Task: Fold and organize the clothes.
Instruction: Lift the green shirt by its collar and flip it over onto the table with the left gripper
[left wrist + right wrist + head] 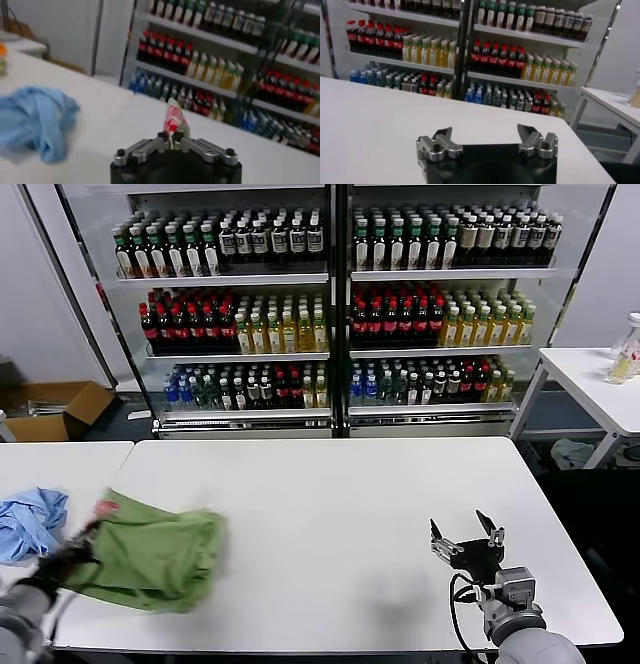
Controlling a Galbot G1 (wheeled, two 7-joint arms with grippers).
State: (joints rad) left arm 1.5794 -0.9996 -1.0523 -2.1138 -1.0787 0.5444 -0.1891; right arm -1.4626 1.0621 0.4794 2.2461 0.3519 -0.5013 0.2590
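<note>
Polo shirt (155,554) pinched in left hand (88,536) (bunched), table's (340,514) left end

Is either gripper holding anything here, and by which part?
The left gripper is shut on the green polo shirt, pinching a bunched edge of fabric beside its red-and-white checkered print. The right gripper is open over the white table, holding nothing.

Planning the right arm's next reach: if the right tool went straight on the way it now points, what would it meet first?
Probably nothing on the table. The open right tool points across bare white tabletop; past the far edge comes a gap, then the drinks shelves. Depth beyond the edge is unclear.
</note>
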